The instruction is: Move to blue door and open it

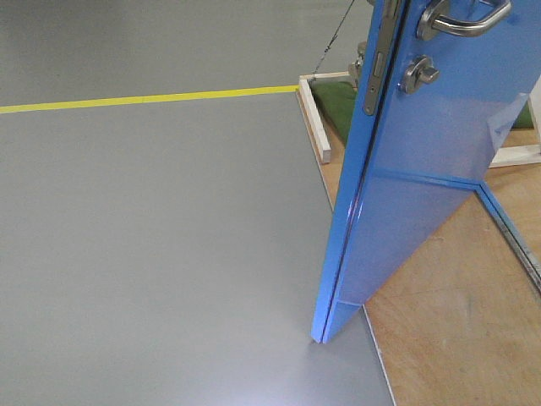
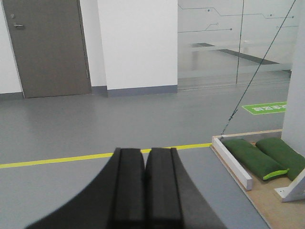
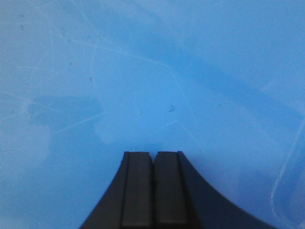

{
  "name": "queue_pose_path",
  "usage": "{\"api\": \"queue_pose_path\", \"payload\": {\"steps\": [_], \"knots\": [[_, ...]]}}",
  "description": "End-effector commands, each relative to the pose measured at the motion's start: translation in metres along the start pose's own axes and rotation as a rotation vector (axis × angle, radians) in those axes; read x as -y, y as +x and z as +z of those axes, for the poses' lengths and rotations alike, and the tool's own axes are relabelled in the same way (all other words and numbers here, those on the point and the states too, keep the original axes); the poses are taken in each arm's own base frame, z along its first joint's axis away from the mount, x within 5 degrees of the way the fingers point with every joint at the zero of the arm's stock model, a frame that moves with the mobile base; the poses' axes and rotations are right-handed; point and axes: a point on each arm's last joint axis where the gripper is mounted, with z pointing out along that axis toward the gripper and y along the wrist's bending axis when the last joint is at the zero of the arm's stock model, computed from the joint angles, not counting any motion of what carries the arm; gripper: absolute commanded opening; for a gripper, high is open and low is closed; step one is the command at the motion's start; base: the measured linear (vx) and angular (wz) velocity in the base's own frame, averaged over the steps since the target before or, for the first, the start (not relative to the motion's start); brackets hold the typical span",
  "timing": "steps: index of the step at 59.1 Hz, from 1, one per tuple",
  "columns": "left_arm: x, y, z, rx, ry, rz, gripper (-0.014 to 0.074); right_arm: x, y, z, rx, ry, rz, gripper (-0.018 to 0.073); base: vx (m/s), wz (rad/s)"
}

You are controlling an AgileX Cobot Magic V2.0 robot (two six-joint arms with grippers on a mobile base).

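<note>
The blue door [image 1: 423,169] stands ajar in the front view, its edge toward me, bottom corner on the grey floor. Its silver lever handle [image 1: 465,19] is at the top right, the round thumb-turn lock [image 1: 418,74] below it, and the metal latch plate [image 1: 380,59] on the edge. No gripper shows in the front view. My right gripper [image 3: 154,155] is shut and empty, close in front of the glossy, scratched blue door panel [image 3: 143,71], which fills that view. My left gripper [image 2: 145,151] is shut and empty, pointing past the door at open grey floor.
A wooden platform [image 1: 456,321] with a white frame bar [image 1: 313,118] lies under the door. Green bags [image 2: 252,157] lie on the platform beside a white bracket [image 2: 293,188]. A taut cable [image 2: 252,81] runs up from the frame corner. Yellow floor tape [image 1: 144,99] crosses the floor. A grey door [image 2: 47,47] stands far back.
</note>
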Motion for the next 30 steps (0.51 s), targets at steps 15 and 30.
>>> {"api": "queue_pose_path", "payload": {"steps": [15,30], "knots": [[0.0000,-0.0182,-0.0031,0.125,0.008,-0.009,0.0073,-0.0242,-0.0095,-0.0161,0.065,-0.075,-0.008,-0.0001,0.01,0.03],[0.0000,-0.0182,-0.0031,0.125,0.008,-0.009,0.0073,-0.0242,-0.0095,-0.0161,0.065,-0.075,-0.008,-0.0001,0.01,0.04]]}}
